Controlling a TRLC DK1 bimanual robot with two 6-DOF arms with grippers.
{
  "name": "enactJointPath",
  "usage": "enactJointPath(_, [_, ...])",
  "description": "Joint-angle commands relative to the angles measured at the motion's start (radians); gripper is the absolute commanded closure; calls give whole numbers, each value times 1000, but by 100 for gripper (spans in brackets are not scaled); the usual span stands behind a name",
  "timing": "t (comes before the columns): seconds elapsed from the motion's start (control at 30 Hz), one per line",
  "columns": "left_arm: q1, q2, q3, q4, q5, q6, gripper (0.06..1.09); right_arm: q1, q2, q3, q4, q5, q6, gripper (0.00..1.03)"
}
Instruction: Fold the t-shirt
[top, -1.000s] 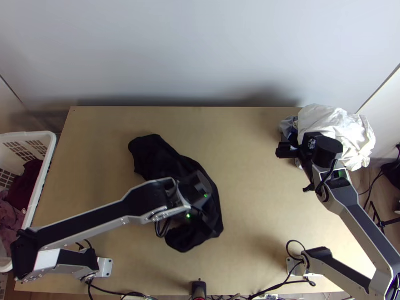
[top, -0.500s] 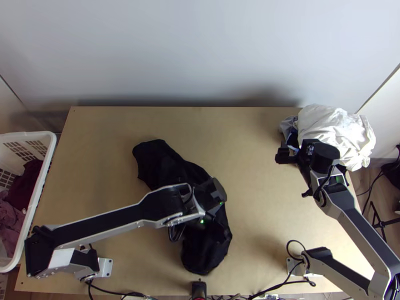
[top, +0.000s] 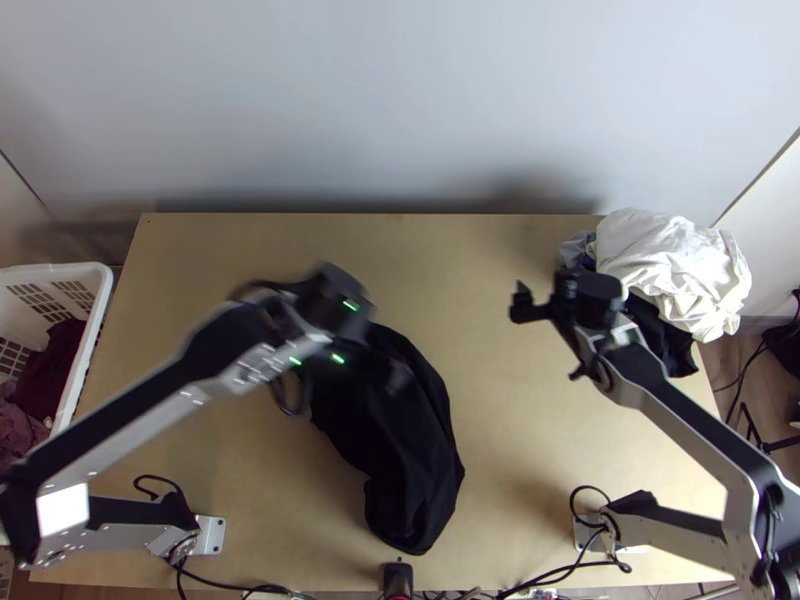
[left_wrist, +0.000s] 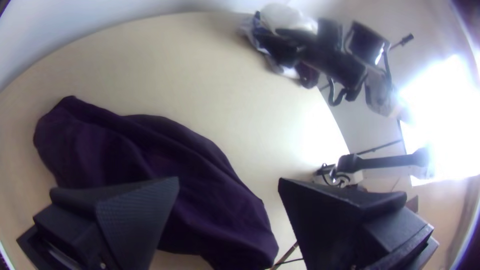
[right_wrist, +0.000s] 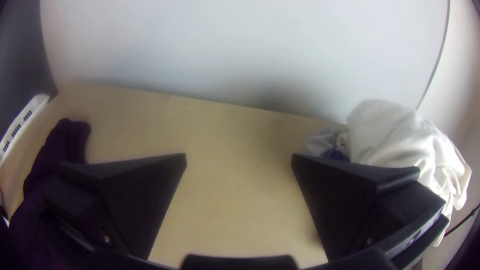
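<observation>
One black T-shirt (top: 425, 450) lies bunched lengthwise on the light wooden table (top: 500, 400), left of the middle, its rounded lower end near the table's near edge and its upper part beneath the left arm. Soft creases run along it in the left wrist view (where the black looks closer to deep purple).

The left gripper (top: 375, 365) is over the upper part of the shirt. Its fingers stand wide apart in the left wrist view, with nothing gripped between them; whether either one touches the fabric, one cannot tell.

Well apart from the shirt, the right gripper (top: 545, 308) is over the right side of the table, its fingers likewise far apart and empty.

Beside it, at the far right corner, a rumpled white cloth (top: 670, 260) rests on a heap, with a black cloth (top: 668, 335) sticking out below it and a bluish-grey cloth (top: 577, 248) at its left. At the opposite side of the table, a white plastic laundry basket (top: 95, 325) holds dark red and mauve clothes (top: 50, 370). Behind the table rises a pale wall (top: 400, 100).
</observation>
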Motion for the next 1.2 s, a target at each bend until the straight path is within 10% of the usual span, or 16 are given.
enactJointPath(0.0, [266,-163,-80,-30,26,49,12,147,204,155,14,2,20,5])
enactJointPath(0.4, [660,-339,-224,-31,161,106,12,418,460,430,-100,2,18,5])
enactJointPath(1.17, [963,-469,-543,59,261,125,12,576,1067,1382,-483,0,20,5])
